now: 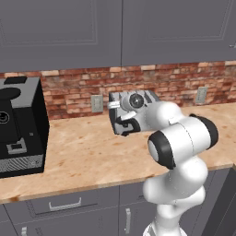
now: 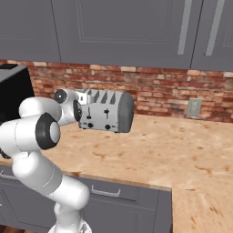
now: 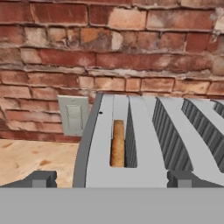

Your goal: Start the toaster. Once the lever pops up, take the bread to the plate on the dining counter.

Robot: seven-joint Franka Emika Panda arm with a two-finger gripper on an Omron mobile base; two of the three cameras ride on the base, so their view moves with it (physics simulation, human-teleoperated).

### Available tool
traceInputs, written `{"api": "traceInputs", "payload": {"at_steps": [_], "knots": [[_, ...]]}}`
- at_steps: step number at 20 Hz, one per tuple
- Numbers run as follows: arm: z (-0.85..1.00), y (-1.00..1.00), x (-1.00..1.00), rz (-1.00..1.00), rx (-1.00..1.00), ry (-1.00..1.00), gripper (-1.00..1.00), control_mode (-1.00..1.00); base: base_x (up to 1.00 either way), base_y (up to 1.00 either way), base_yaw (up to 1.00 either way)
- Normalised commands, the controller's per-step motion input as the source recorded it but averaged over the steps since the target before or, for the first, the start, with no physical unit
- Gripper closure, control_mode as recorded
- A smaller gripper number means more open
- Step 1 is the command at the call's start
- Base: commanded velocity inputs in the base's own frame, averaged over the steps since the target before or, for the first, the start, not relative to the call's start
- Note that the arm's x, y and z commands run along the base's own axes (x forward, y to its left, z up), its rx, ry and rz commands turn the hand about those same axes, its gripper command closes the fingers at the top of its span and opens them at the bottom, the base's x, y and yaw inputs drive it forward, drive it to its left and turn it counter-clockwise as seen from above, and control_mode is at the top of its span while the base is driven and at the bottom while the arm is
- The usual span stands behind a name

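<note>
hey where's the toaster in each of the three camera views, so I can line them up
Left base view: the toaster sits centre, at the back of the counter, mostly behind the arm.
Right base view: left of centre, its lever-and-knob side facing the camera, just right of the arm.
Hand view: its slotted top spans the lower middle and right, with the bread in one slot.
Shared landmark: the brick backsplash behind it.

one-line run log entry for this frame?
phase: at toaster, lever just pushed down | gripper: open, in front of toaster's end slot, holding nothing | bread: upright in that slot | levers: left one down, right one up, as far as visible
</note>
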Motion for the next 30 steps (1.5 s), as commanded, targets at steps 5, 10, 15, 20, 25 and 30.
{"api": "traceInputs", "payload": {"at_steps": [5,10,15,20,25,30], "knots": [[0.03,-0.04,0.07,0.00,0.00,0.02,-1.00,-1.00,0.00,0.00,0.00],[0.00,-0.01,0.09,0.00,0.00,0.02,-1.00,-1.00,0.00,0.00,0.00],[0.00,-0.08,0.07,0.00,0.01,0.02,-1.00,-1.00,0.00,0.00,0.00],[0.00,-0.06,0.01,0.00,0.00,0.01,-1.00,-1.00,0.00,0.00,0.00],[0.00,-0.01,0.06,0.00,0.00,0.01,-1.00,-1.00,0.00,0.00,0.00],[0.00,0.00,0.21,0.00,0.00,0.02,-1.00,-1.00,0.00,0.00,0.00]]}}
